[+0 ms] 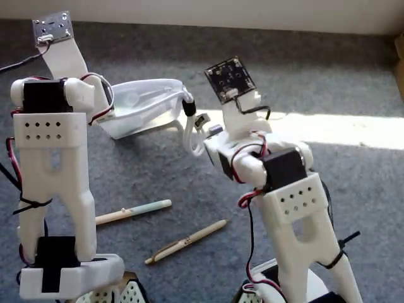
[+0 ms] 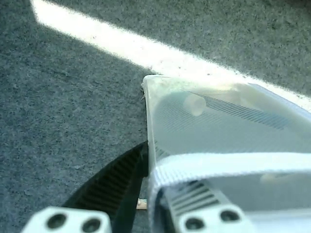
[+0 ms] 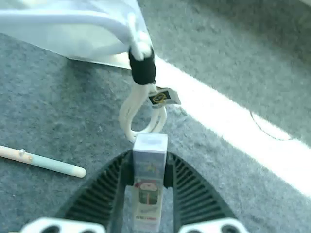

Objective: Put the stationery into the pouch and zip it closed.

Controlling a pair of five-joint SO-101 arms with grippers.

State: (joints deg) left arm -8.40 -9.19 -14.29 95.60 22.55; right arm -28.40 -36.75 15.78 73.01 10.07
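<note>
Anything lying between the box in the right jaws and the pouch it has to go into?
Yes: a white cord loop with a tag, attached to the pouch, lies on the carpet directly between that pouch and the box held by the right gripper.

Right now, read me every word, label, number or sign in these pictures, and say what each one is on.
No text can be quoted.
On the small white printed block in the right gripper: a picture and fine print, too blurred to read.
On the black and yellow tag of the clear plastic pouch: too small to read.
On the cream pen with pale green cap and the plain cream pen: no print discernible.
</note>
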